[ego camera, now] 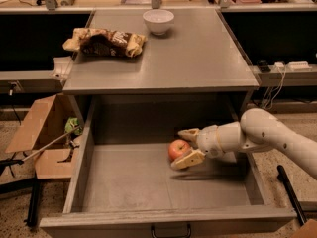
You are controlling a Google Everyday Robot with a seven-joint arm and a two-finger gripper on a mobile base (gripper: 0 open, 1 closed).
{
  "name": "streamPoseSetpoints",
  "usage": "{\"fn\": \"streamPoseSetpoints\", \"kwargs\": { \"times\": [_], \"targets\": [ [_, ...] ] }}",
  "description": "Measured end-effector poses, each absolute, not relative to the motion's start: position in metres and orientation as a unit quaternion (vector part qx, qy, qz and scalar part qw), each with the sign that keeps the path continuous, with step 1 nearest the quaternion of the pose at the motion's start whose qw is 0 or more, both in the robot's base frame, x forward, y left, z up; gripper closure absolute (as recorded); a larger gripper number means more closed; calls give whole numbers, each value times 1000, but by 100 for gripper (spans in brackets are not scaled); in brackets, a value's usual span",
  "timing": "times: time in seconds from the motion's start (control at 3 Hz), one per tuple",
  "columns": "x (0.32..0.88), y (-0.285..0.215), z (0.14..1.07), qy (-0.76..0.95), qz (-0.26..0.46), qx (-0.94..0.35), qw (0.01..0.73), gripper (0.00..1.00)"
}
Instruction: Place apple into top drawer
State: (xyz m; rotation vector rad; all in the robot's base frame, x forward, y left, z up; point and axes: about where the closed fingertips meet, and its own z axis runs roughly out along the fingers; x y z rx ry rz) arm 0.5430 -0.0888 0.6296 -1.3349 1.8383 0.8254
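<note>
The small round red-orange apple (178, 149) lies in the open grey metal top drawer (129, 185), below the grey counter's (198, 53) front edge, right of centre. It is flanked by the parted, released jaws of the white gripper (188, 146), which is entered from the right.

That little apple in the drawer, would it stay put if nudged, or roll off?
The apple looks round and smooth, so a nudge would probably roll it across the flat bottom of the top drawer until a wall stops it. It seems firm, unlikely to squash. The pincer is at the apple, inside the drawer.
</note>
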Motion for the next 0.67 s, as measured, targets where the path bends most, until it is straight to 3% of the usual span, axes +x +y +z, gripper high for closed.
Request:
{"fn": "streamPoseSetpoints", "kwargs": {
  "times": [0.67],
  "targets": [
    [531,-112,684,679,323,-521,404,0]
  ]
}}
